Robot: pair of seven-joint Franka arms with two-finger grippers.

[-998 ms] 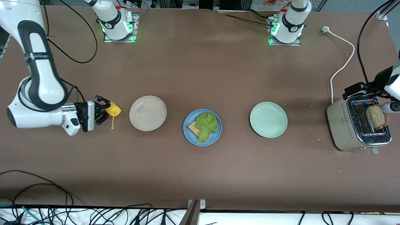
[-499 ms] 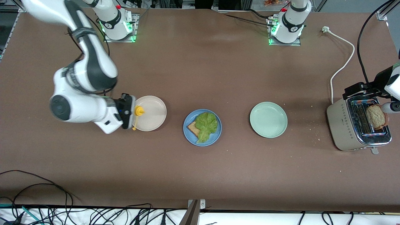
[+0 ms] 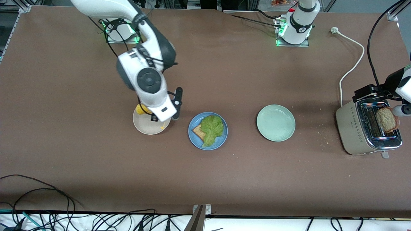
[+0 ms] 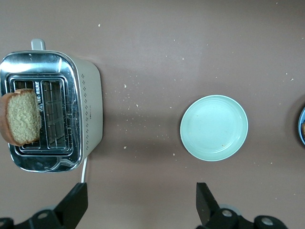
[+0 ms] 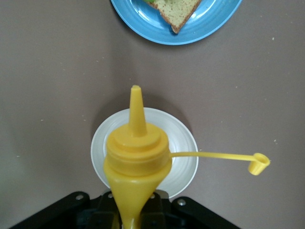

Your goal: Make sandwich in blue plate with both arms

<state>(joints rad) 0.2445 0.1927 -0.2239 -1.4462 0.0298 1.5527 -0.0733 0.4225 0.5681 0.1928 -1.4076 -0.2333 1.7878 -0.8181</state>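
The blue plate (image 3: 222, 138) holds one slice of brown toast (image 3: 199, 131) with a green lettuce leaf (image 3: 212, 126) on it. The plate (image 5: 143, 21) and the toast (image 5: 178, 9) also show in the right wrist view. My right gripper (image 5: 128, 214) is shut on a yellow squeeze bottle (image 5: 137, 152) over the beige plate (image 3: 144, 126), nozzle toward the blue plate, cap (image 5: 257, 164) hanging open. A second toast slice (image 3: 387, 119) stands in the toaster (image 3: 353, 128). My left gripper (image 4: 141, 205) is open and empty, up by the toaster.
A pale green plate (image 3: 276, 123) lies between the blue plate and the toaster, toward the left arm's end. The toaster's white cord (image 3: 351, 69) runs up the table to a loose plug. Crumbs lie round the toaster. Cables hang along the table's front edge.
My right arm has swung in from the right arm's end of the table with the yellow bottle and now holds it over the beige plate. The left arm has not moved.
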